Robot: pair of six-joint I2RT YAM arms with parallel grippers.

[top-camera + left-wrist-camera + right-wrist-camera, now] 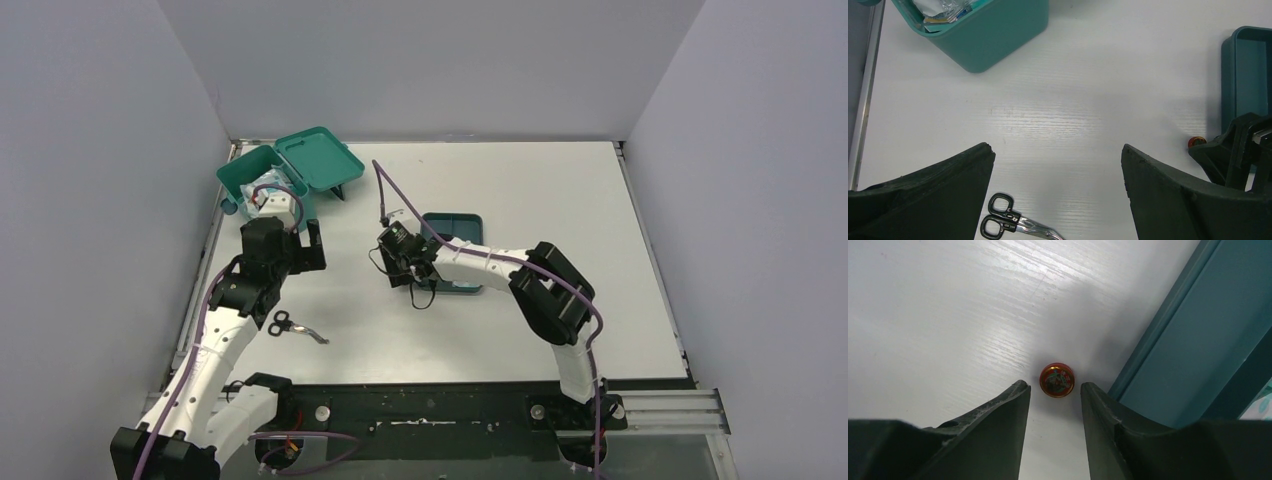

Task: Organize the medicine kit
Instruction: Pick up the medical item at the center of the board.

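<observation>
1. Grey walls (430, 60) close in a white table (570, 210). The medicine kit (262, 180) sits at its far left corner with its lid (322, 157) thrown open behind it. Pale packets lie inside, too small to identify.
2. Well apart from the kit, near the middle of the table, a small round red tin (1057, 380) lies flat. It is just beside the outer wall of the blue-teal divided tray (1188, 340).
3. The right gripper (1053, 386) is low over the tin, jaws spread only a little, with one tip on each side of it. I cannot tell whether either tip touches it, and nothing is gripped yet.
4. The step in hand looks like picking up this tin to carry it to the kit. To do it well, centre the tin in the gap and sink until the tips nearly meet the table. Then close on its round side at the widest part. The tin is low and smooth, so a high or off-centre pinch would likely squirt it out.
5. The tray wall stands in the way, leaving the finger on that side little room. A nudge could jam the tin against the wall or shove the tray.
6. The left gripper (1057, 149) hovers between the kit and the scissors (296, 325), jaws spread wide and holding nothing. It lies near the path from tin to kit, so the carry should go round it. The scissors are well clear of the tin.
</observation>
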